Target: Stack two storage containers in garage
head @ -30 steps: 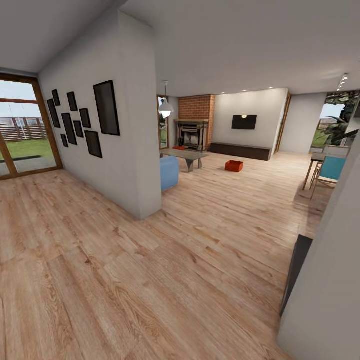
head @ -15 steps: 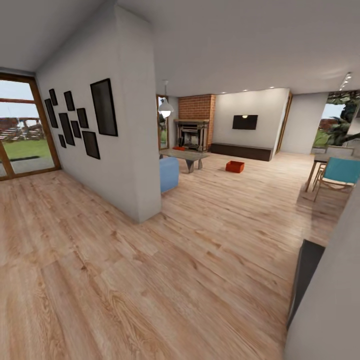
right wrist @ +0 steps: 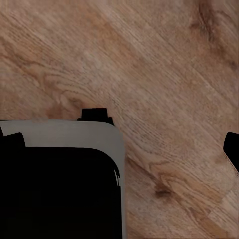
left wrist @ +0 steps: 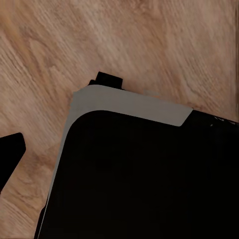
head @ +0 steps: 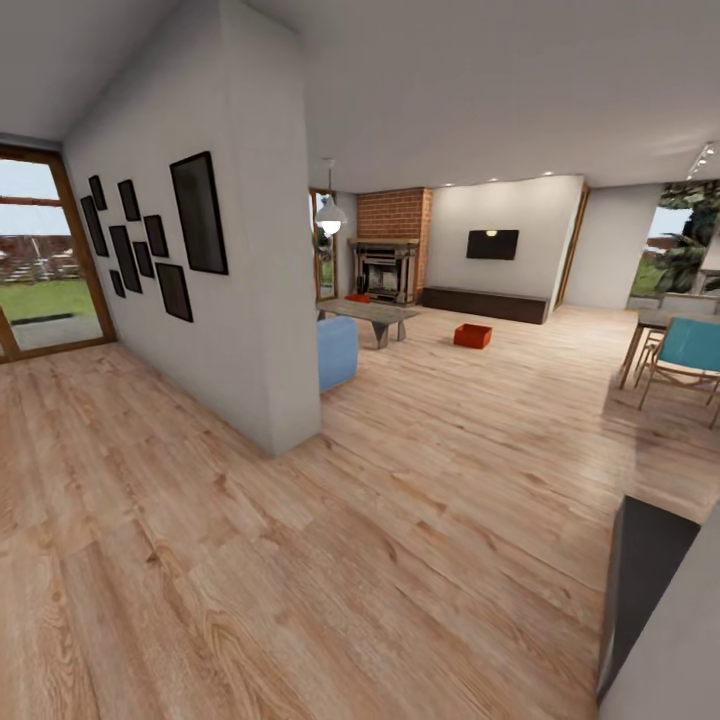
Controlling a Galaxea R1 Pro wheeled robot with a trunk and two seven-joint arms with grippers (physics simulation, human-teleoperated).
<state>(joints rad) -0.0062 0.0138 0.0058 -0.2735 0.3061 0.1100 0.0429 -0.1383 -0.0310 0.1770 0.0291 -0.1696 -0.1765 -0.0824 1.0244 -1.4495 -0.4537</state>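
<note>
**Pincers over bare planks, containers far across the room**

Left pincer (left wrist: 7,159): one dark fingertip pokes in at the frame edge of its wrist view, over the light wood-plank floor (left wrist: 149,45), beside the robot's dark grey-rimmed base (left wrist: 144,174) — how far it is open, and whether it holds anything, cannot be told. Right pincer (right wrist: 119,144): dark finger bits at both frame edges of its wrist view, wide apart, with only floor planks and the base corner between them.

From the head view, left to right: a glazed door (head: 40,260) onto lawn, then a white partition wall (head: 240,300) hung with black picture frames (head: 197,213). Past its end stand a blue seat (head: 337,352) and a low grey worktop (head: 372,312) under a pendant lamp (head: 330,215). Behind them is the red brick fireplace (head: 392,245) — a small orange-red storage container (head: 357,297) lies near its foot. The other storage container (head: 472,335) sits on open floor, in front of the long dark bench (head: 483,303) below a wall screen (head: 492,244). At far right stands a teal chair (head: 688,350).
</note>
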